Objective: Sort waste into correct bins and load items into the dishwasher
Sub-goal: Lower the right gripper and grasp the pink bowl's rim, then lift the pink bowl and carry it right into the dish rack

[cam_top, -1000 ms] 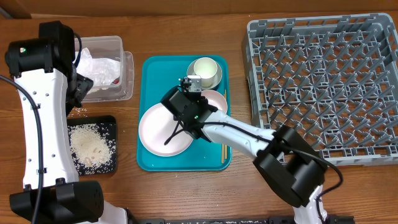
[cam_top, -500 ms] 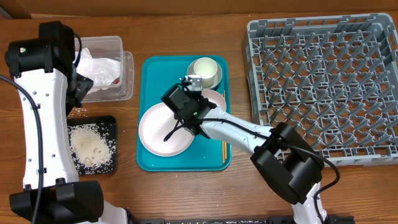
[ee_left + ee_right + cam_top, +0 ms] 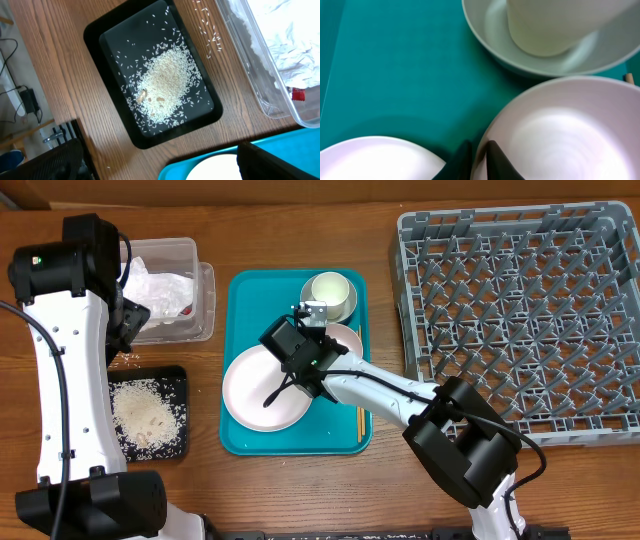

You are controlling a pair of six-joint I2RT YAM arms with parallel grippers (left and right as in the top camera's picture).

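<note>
- Counter (image 3: 300, 230): wooden surface carrying everything below.
- Dish rack (image 3: 410, 300): grey pegged grid at the right side, with nothing loaded in it.
- Teal tray (image 3: 245, 300): at the centre, between the dish rack and the two bins.
- Plate (image 3: 250, 385): round and white, lying on the near left part of the teal tray.
- Clear tub (image 3: 200, 290): left of the teal tray, holding the crumpled napkin (image 3: 160, 290) and the red wrapper (image 3: 298, 93).
- Black tray (image 3: 182, 415): in front of the clear tub, with a heap of rice (image 3: 165, 82); a few grains lie on the counter beside it.
- White bowl (image 3: 560, 130): on the teal tray, beside the plate.
- Grey bowl (image 3: 485, 30): at the tray's far end, with the cup (image 3: 330, 288) standing in it.
- Right end effector (image 3: 477, 157): narrow, its fingers pinching the white bowl's rim.
- Left end effector (image 3: 157, 150): wide apart, holding nothing, above the black tray.
- Chopsticks (image 3: 359, 423): at the tray's near right edge.
</note>
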